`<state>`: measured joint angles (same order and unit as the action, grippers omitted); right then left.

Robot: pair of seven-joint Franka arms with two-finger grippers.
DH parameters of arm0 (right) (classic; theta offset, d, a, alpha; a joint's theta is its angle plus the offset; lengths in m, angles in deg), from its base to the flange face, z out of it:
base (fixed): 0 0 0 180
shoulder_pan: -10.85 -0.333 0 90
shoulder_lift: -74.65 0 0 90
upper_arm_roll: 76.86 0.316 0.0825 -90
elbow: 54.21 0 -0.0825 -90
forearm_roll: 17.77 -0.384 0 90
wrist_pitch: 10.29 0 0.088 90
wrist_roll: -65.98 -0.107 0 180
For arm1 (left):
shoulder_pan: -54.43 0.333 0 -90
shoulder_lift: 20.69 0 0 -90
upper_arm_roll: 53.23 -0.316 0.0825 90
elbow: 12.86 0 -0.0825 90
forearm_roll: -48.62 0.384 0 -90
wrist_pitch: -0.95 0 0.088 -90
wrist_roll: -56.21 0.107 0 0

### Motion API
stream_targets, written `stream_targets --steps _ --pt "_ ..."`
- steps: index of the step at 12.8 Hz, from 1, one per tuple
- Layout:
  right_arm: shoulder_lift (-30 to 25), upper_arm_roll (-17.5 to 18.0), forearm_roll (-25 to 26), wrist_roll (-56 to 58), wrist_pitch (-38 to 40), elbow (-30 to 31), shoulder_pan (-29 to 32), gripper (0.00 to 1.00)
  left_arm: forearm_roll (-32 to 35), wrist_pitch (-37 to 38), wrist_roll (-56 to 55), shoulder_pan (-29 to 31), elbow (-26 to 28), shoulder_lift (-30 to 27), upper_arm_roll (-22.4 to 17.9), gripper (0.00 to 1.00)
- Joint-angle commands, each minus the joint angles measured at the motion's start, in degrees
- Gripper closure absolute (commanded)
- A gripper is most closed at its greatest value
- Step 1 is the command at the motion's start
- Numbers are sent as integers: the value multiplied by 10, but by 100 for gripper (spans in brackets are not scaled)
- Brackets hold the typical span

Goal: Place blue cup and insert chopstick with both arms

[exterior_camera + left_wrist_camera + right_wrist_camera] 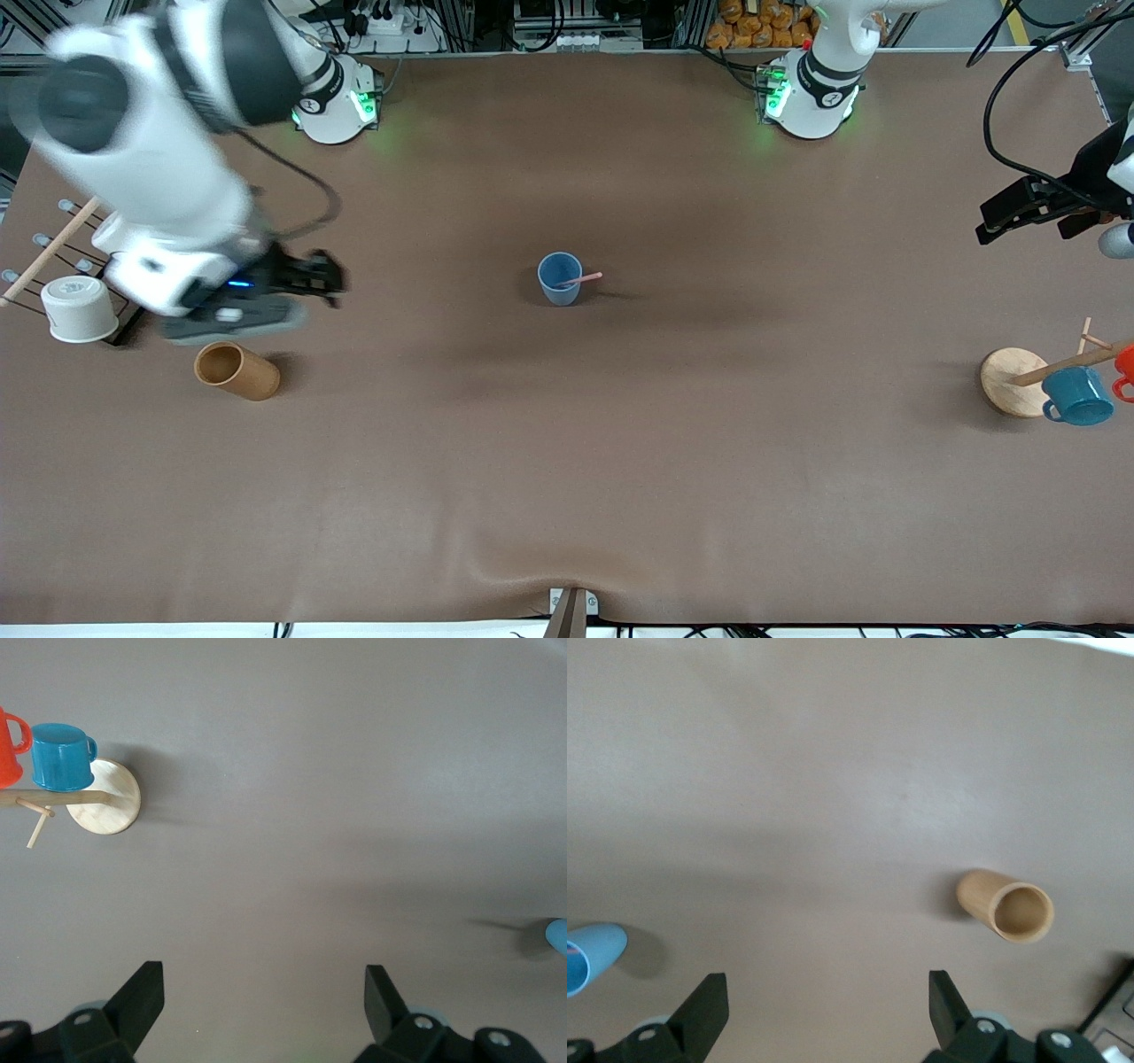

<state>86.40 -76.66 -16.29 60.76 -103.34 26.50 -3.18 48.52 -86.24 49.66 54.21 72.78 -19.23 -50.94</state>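
The blue cup (560,278) stands upright in the middle of the table. The pale pink chopstick (585,279) stands in it, leaning over the rim toward the left arm's end. My right gripper (326,279) is open and empty, up over the table near the right arm's end; in the right wrist view (827,988) the cup (589,957) shows at the edge. My left gripper (997,221) is open and empty, up over the left arm's end of the table; in the left wrist view (261,979) a sliver of the cup (558,935) shows.
A brown bamboo tube (237,370) stands upright under the right gripper, also in the right wrist view (1007,906). A white cup (80,308) sits on a wire rack. A wooden mug stand (1010,381) carries a teal mug (1076,396) and a red mug (1125,368).
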Motion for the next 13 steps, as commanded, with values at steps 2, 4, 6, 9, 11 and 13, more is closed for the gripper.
stream_targets --steps 2,4,6,9,11,13 --pt "-69 -12 -38 49 61 21 100 0 -3 4 5 3 1 -8 1 0" --pt "-92 -9 -38 44 85 21 132 0 -3 4 5 3 0 -9 0 0" --pt "-96 -11 -37 36 94 21 133 0 -3 4 5 3 3 -13 1 0" --pt "-107 -13 -37 14 112 20 134 0 -3 4 1 2 26 -35 1 0" --pt "-110 -13 -34 14 112 19 135 0 -3 4 0 2 35 -49 3 0" --pt "-111 -13 -30 15 110 16 134 0 -3 4 5 2 34 -50 4 0"
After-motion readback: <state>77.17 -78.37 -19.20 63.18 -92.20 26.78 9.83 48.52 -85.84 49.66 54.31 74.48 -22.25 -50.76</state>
